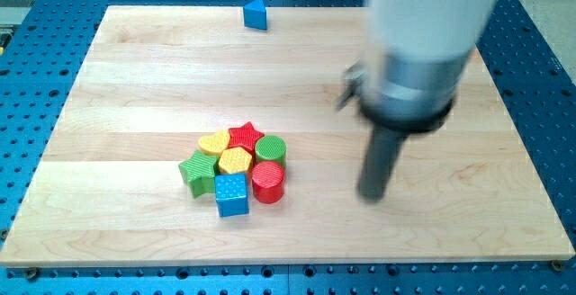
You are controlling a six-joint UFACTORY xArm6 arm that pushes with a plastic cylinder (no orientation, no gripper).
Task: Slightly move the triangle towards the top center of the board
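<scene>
Camera view shows the wooden counter (135, 106) with my tip (373, 194) moving low over bare wood towards the view's right, well apart from every block. I carry no hand at all, only the straight dark rod, so nothing is held and nothing can open or close.

The blue triangle (256, 14) sits alone at the view's top edge of the counter, a little to the left of centre. A tight cluster lies lower down, left of centre: a yellow heart (214, 142), a red star (244, 135), a green cylinder (270, 148), a yellow hexagon (235, 161), a green star-like block (197, 170), a red cylinder (267, 182) and a blue cube (230, 194), all touching or nearly so.

As I judge it, the triangle is already close to the top, so only a small sideways nudge towards the view's right seems called for. To do it well, I should travel up across the open wood, keeping clear of the cluster, and come round to the triangle's left side. A short, slow push through its middle should keep it from spinning or slipping off the top edge, which is very near.
</scene>
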